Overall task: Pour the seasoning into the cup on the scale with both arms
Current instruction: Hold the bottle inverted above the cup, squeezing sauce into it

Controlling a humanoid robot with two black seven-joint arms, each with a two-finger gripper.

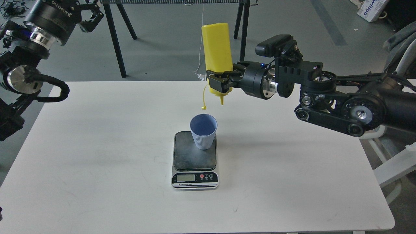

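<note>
The yellow squeeze bottle (217, 52) hangs upside down, nozzle pointing down, its cap strap dangling at the left. My right gripper (218, 84) is shut on the bottle near its nozzle end and holds it above and slightly behind the cup. The pale blue ribbed cup (203, 131) stands upright on the back right part of the scale's dark plate (191, 156). The scale has a silver front with an LCD and round buttons. My left gripper (91, 16) is raised at the top left, far from the table, its fingers spread open and empty.
The white table (97, 146) carries only the scale and cup. Black trestle legs (117, 42) stand behind the table on the grey floor. A cardboard box (372, 8) lies at the top right. A thin white cord (200, 48) hangs behind the bottle.
</note>
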